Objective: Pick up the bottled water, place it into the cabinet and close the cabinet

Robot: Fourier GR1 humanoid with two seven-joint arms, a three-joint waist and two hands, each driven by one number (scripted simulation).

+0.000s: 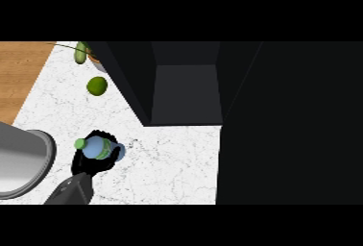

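Fingers of left hand (90, 162) curled round bottled water (99, 147), green cap showing; held over white counter (170, 163), near open cabinet (186, 86).

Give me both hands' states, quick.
Left hand: shut on the bottled water, above the counter.
Right hand: not in view.

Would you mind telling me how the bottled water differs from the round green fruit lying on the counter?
The bottled water is pale blue with a green cap; the green fruit is green all over. The bottle is held in the left hand, while the fruit lies untouched on the white counter. The bottle sits nearer the robot, the fruit farther back.
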